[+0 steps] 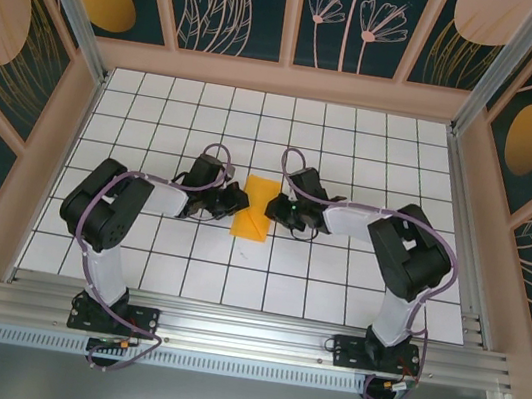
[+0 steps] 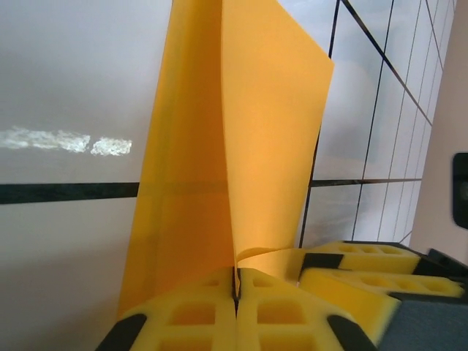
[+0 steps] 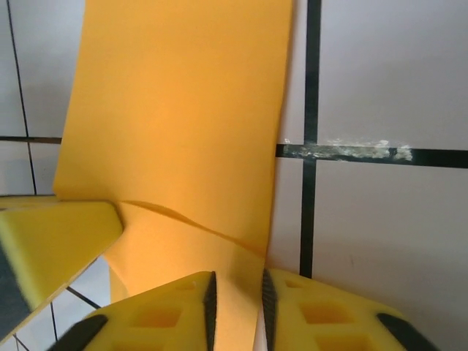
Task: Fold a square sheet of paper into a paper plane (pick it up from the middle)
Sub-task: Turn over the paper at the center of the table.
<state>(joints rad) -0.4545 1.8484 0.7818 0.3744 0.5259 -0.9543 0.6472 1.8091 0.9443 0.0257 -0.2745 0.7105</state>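
Observation:
The orange-yellow sheet of paper (image 1: 254, 210) lies folded to a narrow shape, about one tile wide, at the middle of the white tiled table (image 1: 356, 143). My left gripper (image 1: 236, 201) meets it from the left. In the left wrist view the left gripper (image 2: 236, 289) is shut on the paper's edge, and the paper (image 2: 219, 146) stands up from the pads with a centre crease. My right gripper (image 1: 279, 207) is at the paper's right side. Seen from the right wrist, the right gripper (image 3: 235, 303) stands slightly open, and the paper (image 3: 175, 110) lies loose in the gap.
Both arms reach in from the aluminium rail (image 1: 245, 333) at the near edge. Dark patterned wall panels (image 1: 226, 1) close off the back and the sides. The other gripper's yellow fingers (image 2: 365, 274) sit close to the left gripper's right.

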